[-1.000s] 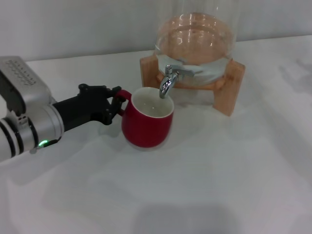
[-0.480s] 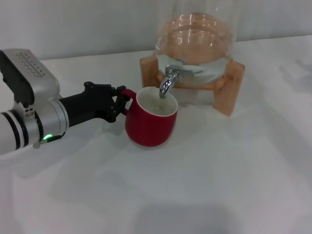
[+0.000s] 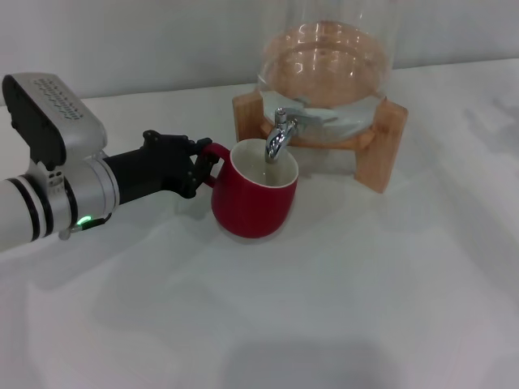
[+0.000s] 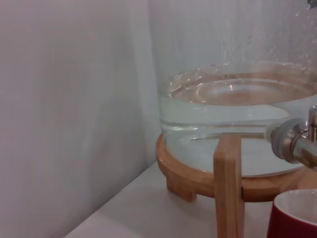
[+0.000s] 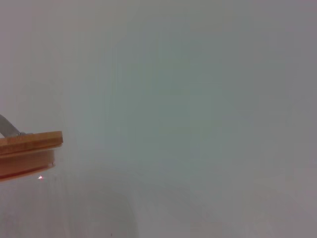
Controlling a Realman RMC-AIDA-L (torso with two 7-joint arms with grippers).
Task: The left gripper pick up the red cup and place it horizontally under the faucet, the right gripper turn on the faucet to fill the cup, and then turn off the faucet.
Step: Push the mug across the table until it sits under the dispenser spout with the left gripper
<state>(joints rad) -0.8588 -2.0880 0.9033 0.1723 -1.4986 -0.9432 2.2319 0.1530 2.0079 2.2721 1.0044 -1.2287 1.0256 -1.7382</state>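
The red cup (image 3: 253,198) is held tilted over the white table, its white inside directly below the chrome faucet (image 3: 278,135). My left gripper (image 3: 203,164), a black claw, is shut on the cup's small handle from the left. In the left wrist view the cup's rim (image 4: 294,215) shows at one corner, beside the faucet (image 4: 296,140) and the glass dispenser (image 4: 233,119). The right gripper is out of view.
The clear glass dispenser (image 3: 324,77) holds water and rests on a wooden stand (image 3: 381,142) at the back of the table. A white wall rises behind it. The right wrist view shows only a wooden edge (image 5: 29,144) and the wall.
My left arm has barely moved, keeping the cup under the spout.
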